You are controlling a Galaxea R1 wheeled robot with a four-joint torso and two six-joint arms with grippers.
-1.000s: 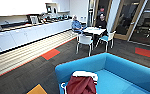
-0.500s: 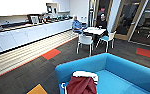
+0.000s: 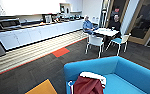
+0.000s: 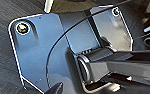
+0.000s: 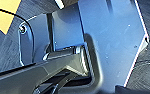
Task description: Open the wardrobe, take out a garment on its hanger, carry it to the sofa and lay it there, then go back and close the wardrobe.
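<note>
Seen from the head view: a wide stretch of dark grey carpet (image 3: 41, 67) lying open between the sofa (image 3: 131, 75) and the long white counter (image 3: 38, 33), crossed by a pale striped band with a thin orange edge. One orange-red tile (image 3: 61, 52) set into the carpet, another at the far right edge, and a yellow-orange patch (image 3: 42, 88) low in the foreground, just left of the sofa's near arm.

Sofa bright blue, upholstered, boxy and low-backed, taking the lower right corner; back edge running up toward the right. Beyond it, well apart, a small white table (image 3: 106, 31) with white chairs (image 3: 95, 41) with blue seats, and two people (image 3: 87, 25) sitting there. Dark glazed doors in wood frames behind them on the right.

Garment (image 3: 88, 85) lying on the sofa by the near arm — maroon body in soft folds, white sleeve draped across the top, a pale hanger loop showing at its left edge.

Left wrist view: dark glossy plate with a round fitting at the corner, jointed bar and a thin black cable arcing across, ribbed grey carpet around. Right wrist view: much the same plate and bar, grey carpet beneath, a yellow corner of floor tile (image 5: 3, 12) at one edge. Both arms apparently held low over the floor. Cannot tell from either wrist view whether the left or right fingers are spread or closed — nothing seen grasped.
</note>
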